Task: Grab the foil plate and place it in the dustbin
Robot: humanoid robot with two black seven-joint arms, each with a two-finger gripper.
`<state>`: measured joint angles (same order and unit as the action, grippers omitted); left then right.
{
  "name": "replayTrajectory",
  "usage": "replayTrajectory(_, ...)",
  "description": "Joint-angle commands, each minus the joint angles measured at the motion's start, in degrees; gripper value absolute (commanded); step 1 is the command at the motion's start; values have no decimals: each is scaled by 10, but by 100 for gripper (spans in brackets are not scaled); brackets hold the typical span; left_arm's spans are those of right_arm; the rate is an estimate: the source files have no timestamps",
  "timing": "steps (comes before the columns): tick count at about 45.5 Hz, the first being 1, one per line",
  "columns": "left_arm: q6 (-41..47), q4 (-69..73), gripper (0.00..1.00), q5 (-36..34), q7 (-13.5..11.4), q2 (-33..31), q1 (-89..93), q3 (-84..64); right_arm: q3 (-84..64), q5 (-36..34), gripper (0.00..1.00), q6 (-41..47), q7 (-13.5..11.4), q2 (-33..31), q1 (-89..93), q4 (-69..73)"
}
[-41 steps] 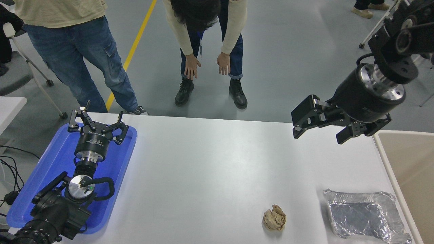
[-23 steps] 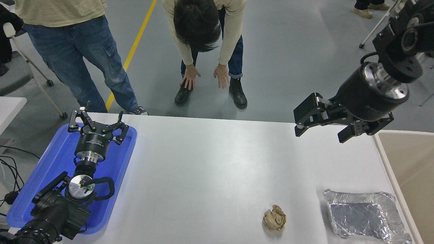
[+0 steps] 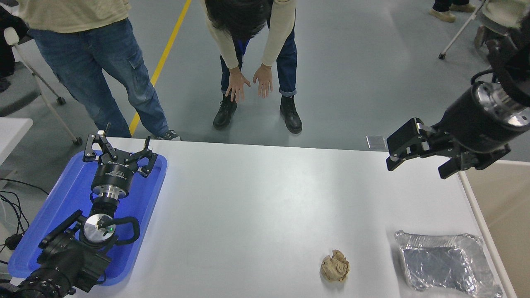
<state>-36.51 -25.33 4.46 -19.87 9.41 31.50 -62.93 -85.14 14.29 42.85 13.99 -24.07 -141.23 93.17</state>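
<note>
White matte table (image 3: 265, 207) carries the foil plate (image 3: 445, 263), crinkled shiny silver with ribbed rim, at the near right corner just beside the beige dustbin (image 3: 503, 215), right gripper (image 3: 422, 159) hanging above the far right edge, claw spread apart and empty, left gripper (image 3: 118, 152) splayed over the blue tray (image 3: 62, 207)

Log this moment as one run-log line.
right gripper: open, high near dustbin | foil plate: on table, untouched | left gripper: open, parked over blue tray

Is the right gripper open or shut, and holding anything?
Open and empty. The right gripper hangs above the table's far right with a clear gap between its fingers; the foil plate lies untouched on the table.
</note>
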Motion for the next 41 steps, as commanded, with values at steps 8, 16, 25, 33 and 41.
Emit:
replayTrajectory(8, -1, 0, 100, 0, 0, 0, 1, 0, 10, 273, 100, -51, 3, -265, 145, -86)
replayTrajectory(16, -1, 0, 100, 0, 0, 0, 1, 0, 104, 316, 100, -73, 3, -344, 277, -145)
replayTrajectory(25, -1, 0, 100, 0, 0, 0, 1, 0, 281, 365, 100, -124, 3, -360, 501, -221)
replayTrajectory(33, 0, 0, 100, 0, 0, 0, 1, 0, 391, 404, 100, -181, 4, -354, 647, -277)
replayTrajectory(41, 0, 0, 100, 0, 0, 0, 1, 0, 425, 439, 100, -261, 20, -317, 754, -347)
